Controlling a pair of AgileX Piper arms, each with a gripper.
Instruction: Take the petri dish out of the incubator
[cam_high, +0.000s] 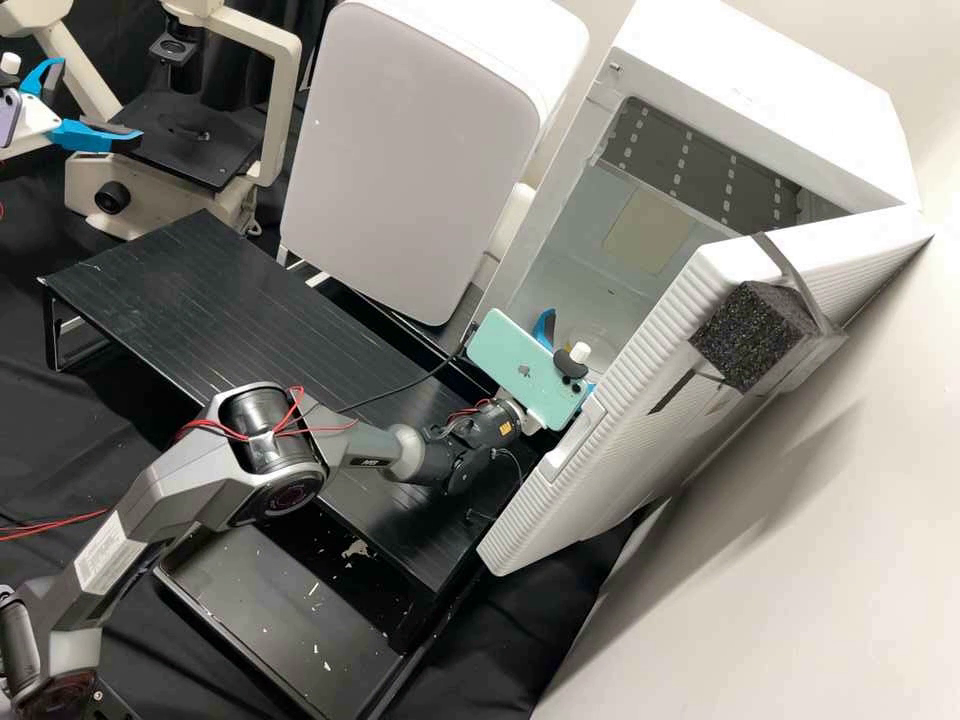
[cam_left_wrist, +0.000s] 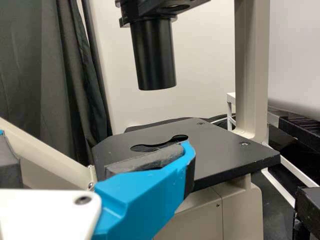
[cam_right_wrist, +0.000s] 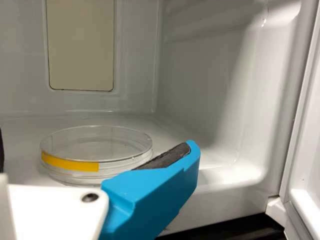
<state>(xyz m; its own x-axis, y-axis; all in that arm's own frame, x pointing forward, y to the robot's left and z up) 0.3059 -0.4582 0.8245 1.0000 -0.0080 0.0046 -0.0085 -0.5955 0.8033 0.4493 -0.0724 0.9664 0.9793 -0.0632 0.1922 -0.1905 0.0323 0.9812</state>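
Note:
In the high view my right gripper (cam_high: 571, 351) is at the open front of the white incubator (cam_high: 770, 75), partly behind the teal phone on its wrist. The clear round petri dish (cam_right_wrist: 117, 142), with a yellow strip on its side, lies flat on the incubator floor in the right wrist view. My right gripper (cam_right_wrist: 97, 150) stands open before it; one finger overlaps the dish's edge there, and I cannot tell if they touch. My left gripper (cam_high: 98, 100) is open and holds nothing at the high view's left edge, by the microscope; its own view shows the gripper (cam_left_wrist: 95, 149) before the stage.
The incubator's ribbed door (cam_high: 640, 370) is swung open, close beside the right gripper, with black foam (cam_high: 752, 335) strapped on. A white box (cam_high: 410, 150) stands left of the incubator. The black raised platform (cam_high: 230, 300) runs toward the microscope stage (cam_high: 190, 150).

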